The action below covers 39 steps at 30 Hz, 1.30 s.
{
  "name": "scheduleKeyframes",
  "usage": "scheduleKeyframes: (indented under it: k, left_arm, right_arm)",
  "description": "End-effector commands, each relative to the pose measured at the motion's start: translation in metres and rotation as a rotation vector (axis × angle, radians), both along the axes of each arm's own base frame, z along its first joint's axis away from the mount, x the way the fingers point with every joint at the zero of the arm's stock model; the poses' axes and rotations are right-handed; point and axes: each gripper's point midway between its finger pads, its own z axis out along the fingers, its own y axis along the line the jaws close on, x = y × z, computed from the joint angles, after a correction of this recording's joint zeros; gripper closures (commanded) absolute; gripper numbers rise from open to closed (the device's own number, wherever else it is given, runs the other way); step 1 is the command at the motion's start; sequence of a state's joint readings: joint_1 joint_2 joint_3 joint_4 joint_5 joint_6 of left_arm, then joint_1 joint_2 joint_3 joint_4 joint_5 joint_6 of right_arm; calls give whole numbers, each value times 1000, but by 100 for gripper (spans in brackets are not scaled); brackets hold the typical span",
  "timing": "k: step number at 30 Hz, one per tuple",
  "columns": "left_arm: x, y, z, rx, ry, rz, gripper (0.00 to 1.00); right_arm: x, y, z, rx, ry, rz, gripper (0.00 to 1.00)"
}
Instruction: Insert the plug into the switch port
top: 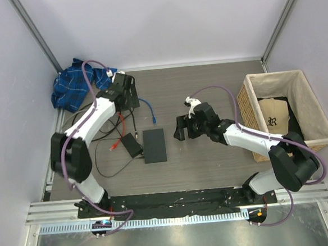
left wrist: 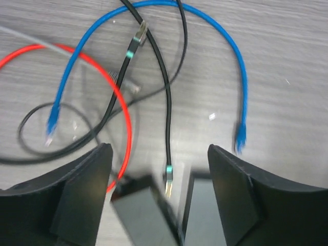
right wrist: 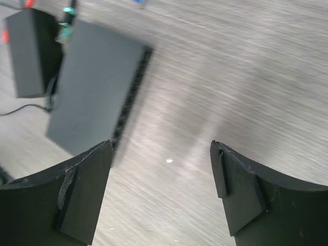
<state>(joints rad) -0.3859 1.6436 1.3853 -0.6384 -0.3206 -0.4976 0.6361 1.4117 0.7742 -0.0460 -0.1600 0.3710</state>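
Your switch (top: 155, 145) is a thin, flat, dark grey box lying mid-desk (top: 212, 164). Its row of switch ports (right wrist: 131, 89) lines the long edge facing 3 o'clock. A black brick (top: 131, 144) sits just beside it at 9 o'clock, among a red cable (left wrist: 124, 123) and a black cable (left wrist: 164, 92). The blue plug (left wrist: 240, 138) lies loose at the switch's 12 o'clock. The left arm (top: 98, 113) hangs over the cables, and the right arm (top: 241, 137) is at the switch's 3 o'clock. Both sets of jaws gape wide and hold nothing.
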Motion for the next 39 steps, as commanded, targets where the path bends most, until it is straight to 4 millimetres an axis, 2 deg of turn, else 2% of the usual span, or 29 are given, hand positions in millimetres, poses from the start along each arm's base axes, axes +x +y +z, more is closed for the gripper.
scheduleKeyframes:
  k: [1, 2, 3, 4, 5, 6, 7, 9, 12, 19, 24, 25, 28, 31, 32, 34, 36, 37, 39]
  left_arm:
    - [36, 8, -13, -13, 34, 55, 26]
    - [43, 12, -30, 0, 67, 65, 32]
    - [50, 21, -36, 2, 79, 86, 33]
    - [61, 24, -32, 1, 69, 80, 34]
    - [66, 25, -48, 5, 106, 75, 37]
    - [77, 33, -46, 4, 95, 84, 41]
    - [81, 36, -52, 14, 110, 69, 46]
    - [90, 41, -66, 14, 147, 53, 48]
    - [96, 42, -84, 24, 198, 6, 54]
    - [86, 46, -114, 42, 302, -19, 59]
    - [85, 44, -121, 37, 325, -39, 69]
    - [83, 47, -120, 45, 331, -37, 74]
    - [85, 51, -102, 70, 315, -37, 90]
    - [90, 56, -54, 88, 234, -25, 97]
    - [95, 55, -20, 73, 161, -23, 99]
    - [98, 49, 17, 35, 80, -21, 100]
    - [103, 38, 80, -20, -78, -36, 100]
    - [103, 35, 102, -38, -132, -37, 100]
    - [102, 28, 168, -89, -295, -45, 100]
  right_arm:
    - [12, -8, 1, -51, -24, 3, 14]
    - [13, -8, -1, -52, -19, 8, 15]
    - [13, -8, -5, -55, -10, 10, 14]
    - [15, -8, -6, -52, -10, 9, 14]
    - [14, -8, -8, -50, -3, 14, 15]
    - [14, -8, -11, -50, 2, 15, 15]
    - [15, -8, -11, -43, 0, 14, 15]
    - [14, -8, -15, -40, 11, 19, 15]
    - [14, -7, -18, -32, 26, 20, 14]
    - [17, -3, -20, 4, 44, 21, 15]
    - [14, -3, -24, 11, 66, 22, 15]
    - [13, -3, -24, 12, 69, 20, 15]
    - [13, -3, -19, 23, 62, 18, 15]
    - [16, -3, -10, 36, 41, 16, 15]
    - [17, -2, -8, 40, 35, 16, 15]
    - [19, -2, 0, 47, 21, 14, 15]
    - [20, -3, 7, 49, 9, 11, 15]
    - [22, -2, 12, 51, -1, 10, 15]
    - [23, -3, 19, 48, -14, 8, 15]
